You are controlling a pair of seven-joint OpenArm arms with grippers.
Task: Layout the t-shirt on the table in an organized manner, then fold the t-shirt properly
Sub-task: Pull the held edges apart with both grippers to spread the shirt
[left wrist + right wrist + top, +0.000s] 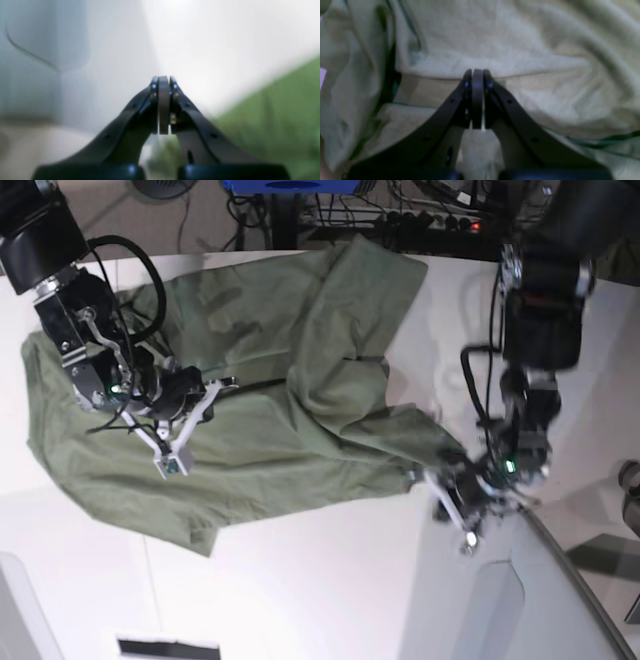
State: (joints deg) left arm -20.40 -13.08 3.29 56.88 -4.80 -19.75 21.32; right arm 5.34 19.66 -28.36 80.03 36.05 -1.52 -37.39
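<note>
The olive-green t-shirt [270,390] lies crumpled and partly bunched across the white table [300,600], with a fold running down its middle. My right gripper [168,467] is over the shirt's left part. In the right wrist view this gripper [477,71] is shut, its tips at a fold edge of the t-shirt [495,37], and no cloth shows between the pads. My left gripper [467,542] hangs off the shirt's right corner, over bare table. In the left wrist view this gripper [163,78] is shut and empty, with the t-shirt [280,112] blurred at the lower right.
A grey-white raised panel [520,605] with a dark rim sits at the front right, close to my left gripper, and shows as a panel [37,37] in the left wrist view. A black strip [168,647] lies at the front edge. Cables [420,205] run behind the table.
</note>
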